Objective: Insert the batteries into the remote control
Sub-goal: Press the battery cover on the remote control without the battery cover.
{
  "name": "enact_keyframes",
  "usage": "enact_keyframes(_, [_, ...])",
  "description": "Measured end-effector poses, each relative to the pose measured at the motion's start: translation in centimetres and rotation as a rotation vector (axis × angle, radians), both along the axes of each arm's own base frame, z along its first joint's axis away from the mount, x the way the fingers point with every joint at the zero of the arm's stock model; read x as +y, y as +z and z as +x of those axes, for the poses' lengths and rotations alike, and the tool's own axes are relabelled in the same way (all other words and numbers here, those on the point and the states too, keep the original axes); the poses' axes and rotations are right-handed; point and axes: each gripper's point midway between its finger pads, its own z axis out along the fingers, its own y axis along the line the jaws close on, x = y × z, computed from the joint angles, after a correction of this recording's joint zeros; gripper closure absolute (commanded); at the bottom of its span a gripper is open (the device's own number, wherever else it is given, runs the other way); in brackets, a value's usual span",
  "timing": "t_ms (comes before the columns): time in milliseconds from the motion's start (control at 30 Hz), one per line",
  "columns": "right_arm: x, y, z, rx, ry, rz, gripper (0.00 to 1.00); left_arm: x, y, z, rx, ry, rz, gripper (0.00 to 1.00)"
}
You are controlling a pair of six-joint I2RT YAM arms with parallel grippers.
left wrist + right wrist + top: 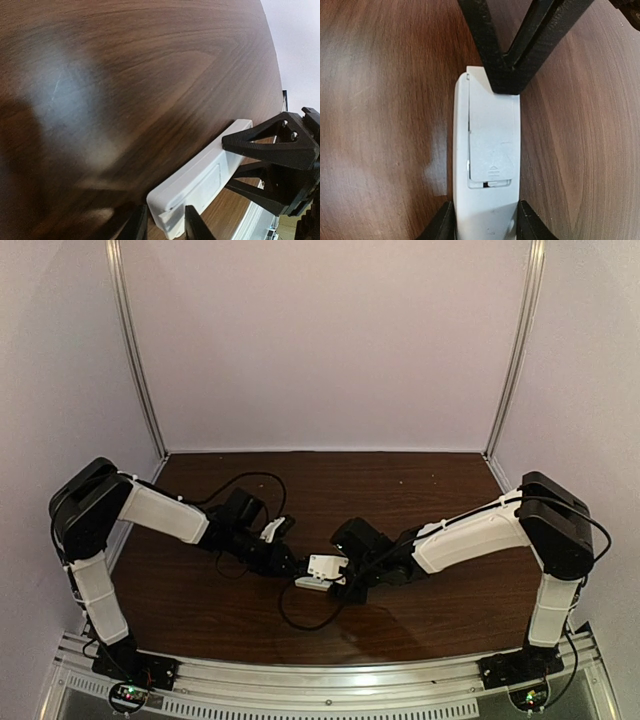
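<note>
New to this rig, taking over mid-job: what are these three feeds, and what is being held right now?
Two robot arms, the left arm and the right arm, are bolted at the near edge of a wooden table. The wide picture looks down from above and behind them; the other two come from cameras on each wrist. The left gripper and right gripper each clamp one end of the white remote control. Its battery cover faces the right wrist camera. No batteries show.
</note>
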Motion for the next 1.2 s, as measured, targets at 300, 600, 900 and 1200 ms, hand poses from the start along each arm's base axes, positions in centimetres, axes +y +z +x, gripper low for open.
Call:
enact_keyframes(300, [0.01, -0.03, 0.00, 0.003, -0.003, -0.002, 0.75, -0.31, -0.13, -0.11, -0.022, -0.009, 0.056, 0.83])
enact_keyframes(600, [-0.01, -0.06, 0.00, 0.011, -0.014, 0.000, 0.80, -0.40, -0.06, 0.07, -0.028, -0.001, 0.090, 0.91])
enact_keyframes(900, [0.00, -0.08, 0.01, 0.017, -0.021, 0.001, 0.92, -0.54, -0.05, 0.07, -0.009, 0.026, 0.104, 0.97])
enact_keyframes(1200, [0.01, -0.07, 0.02, 0.021, -0.029, 0.005, 0.99, -0.62, -0.09, 0.08, 0.011, 0.045, 0.104, 1.00])
